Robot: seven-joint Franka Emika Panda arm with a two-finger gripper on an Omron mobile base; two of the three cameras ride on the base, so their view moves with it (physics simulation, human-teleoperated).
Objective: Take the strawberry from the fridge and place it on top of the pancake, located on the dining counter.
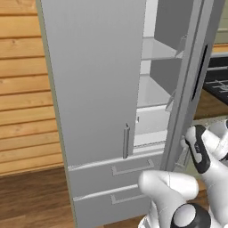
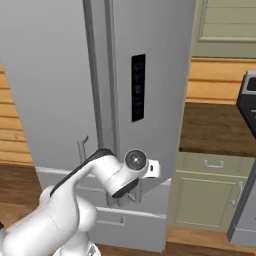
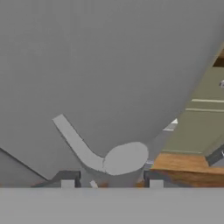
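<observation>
Tall light grey French-door fridge (image 1: pixel 93 89): right door ajar, pale shelved interior exposed; strawberry not discernible inside. White jointed arm bent low, wrist against the right door's lower edge. Two-finger gripper (image 3: pixel 111 180): fingertips (image 3: pixel 68 179) apart, straddling the vertical bar handle (image 3: pixel 83 146).
</observation>
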